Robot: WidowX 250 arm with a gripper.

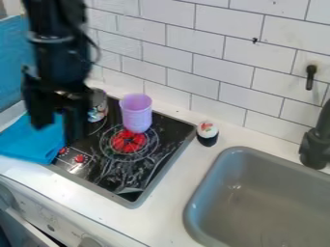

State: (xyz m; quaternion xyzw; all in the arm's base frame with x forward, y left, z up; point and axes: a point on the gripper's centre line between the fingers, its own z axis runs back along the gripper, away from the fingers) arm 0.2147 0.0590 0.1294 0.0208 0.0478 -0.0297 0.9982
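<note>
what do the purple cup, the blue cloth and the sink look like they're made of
The purple cup looks like smooth, slightly glossy plastic, evenly coloured. The blue cloth seems matte fabric, lying limp. The sink is satin grey, perhaps plastic or painted metal.

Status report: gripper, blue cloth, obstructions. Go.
Gripper open, empty, at the blue cloth. Cloth at stove's edge. Can close by, possible obstruction; purple cup farther off.

Wall tiles (193,62): bright, evenly lit
Stovetop (166,140): pale, streaky glare on black glass
Sink (264,205): soft shading, faint glint inside
Light source: direction unclear
</note>
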